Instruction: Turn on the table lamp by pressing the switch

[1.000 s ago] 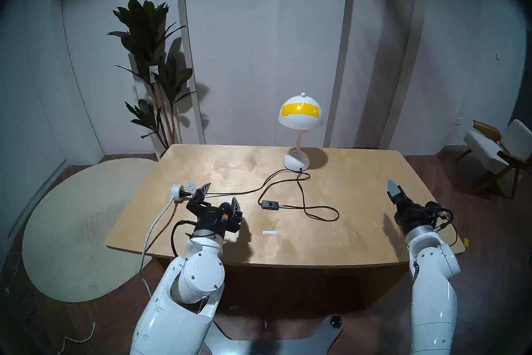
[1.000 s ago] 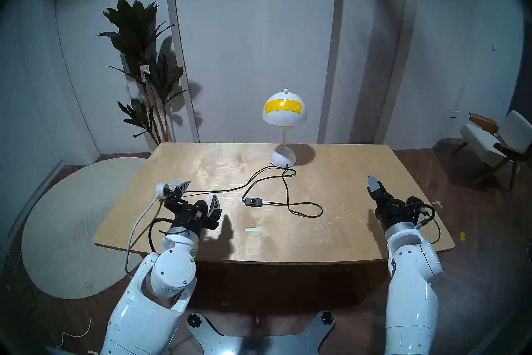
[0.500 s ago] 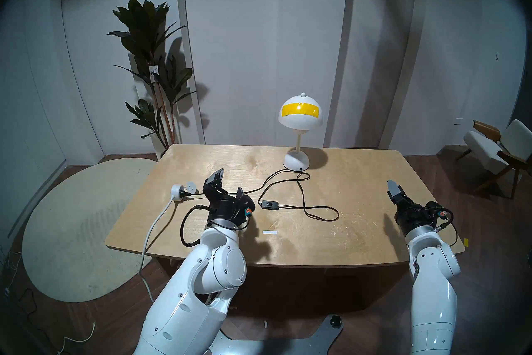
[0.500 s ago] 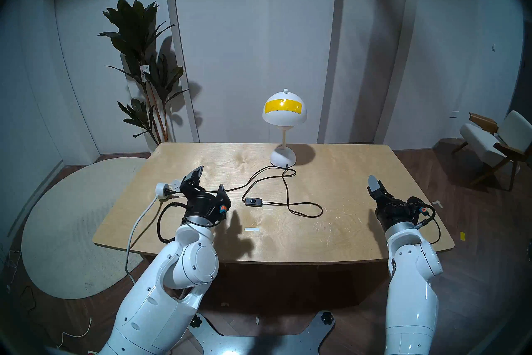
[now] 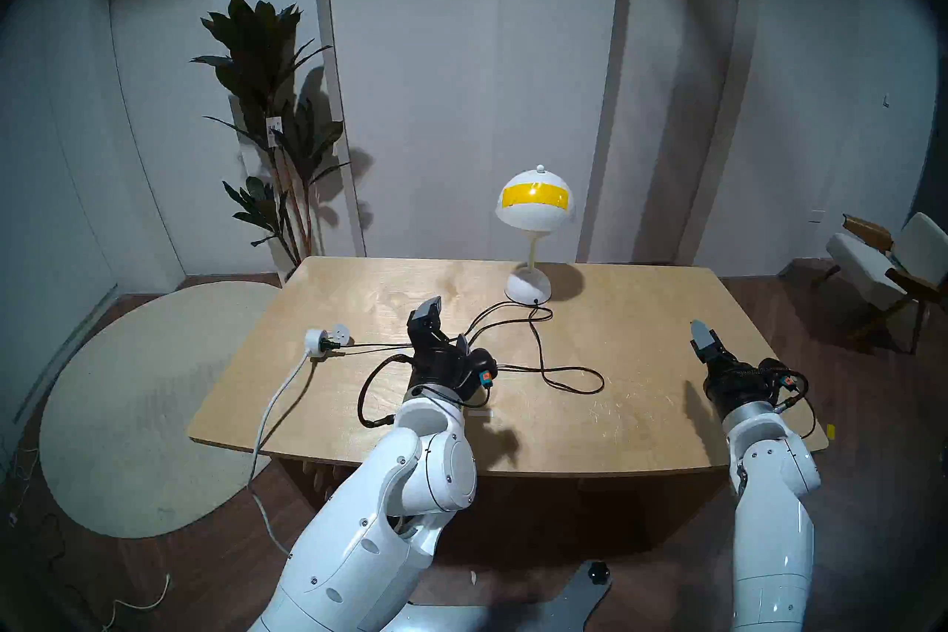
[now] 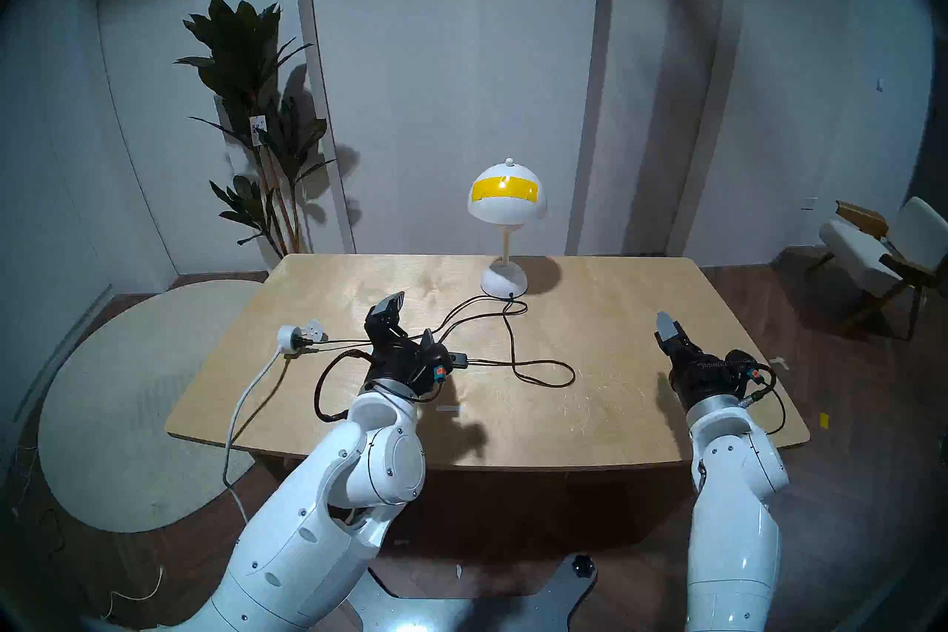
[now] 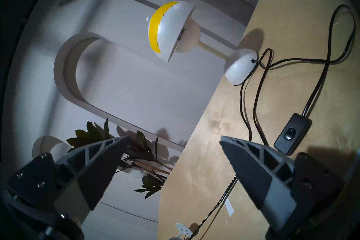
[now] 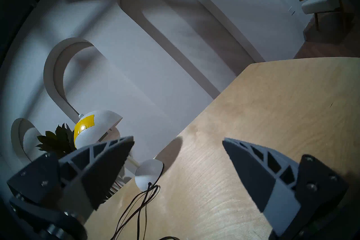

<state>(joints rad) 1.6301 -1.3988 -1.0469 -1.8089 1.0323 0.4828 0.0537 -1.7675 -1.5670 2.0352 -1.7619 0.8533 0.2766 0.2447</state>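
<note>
Black and flat on the wooden tabletop, the switch lies just beside our left end effector, whose fingers are spread wide and empty, while our right end effector, equally wide and empty, hovers well apart from the unlit table lamp.

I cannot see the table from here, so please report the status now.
Left gripper jaws open, beside the switch, not pressing. Right gripper jaws open, idle. Table lamp unlit. Nothing blocks the switch.
</note>
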